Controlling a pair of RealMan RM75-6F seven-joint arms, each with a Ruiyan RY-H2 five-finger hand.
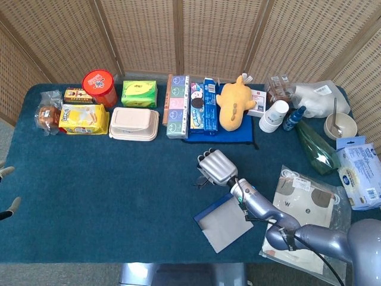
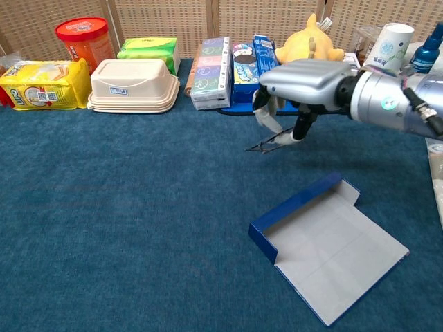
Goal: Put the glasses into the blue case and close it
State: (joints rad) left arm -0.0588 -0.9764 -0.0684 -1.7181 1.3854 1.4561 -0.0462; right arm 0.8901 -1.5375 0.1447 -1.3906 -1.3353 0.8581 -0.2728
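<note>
Right hand (image 2: 297, 93) pinches the thin, light glasses (image 2: 271, 144) above the table, and they look easy to bend, so hold the frame gently behind the blue case (image 2: 332, 252).

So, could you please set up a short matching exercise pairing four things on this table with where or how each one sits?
Things:
1. glasses
2. blue case
3. red canister
4. yellow plush toy

States:
A. lying open and flat
B. back left, beside the green pack
C. pinched in the right hand
D. behind the right hand, back row

Pairs: 1-C, 2-A, 3-B, 4-D
</note>
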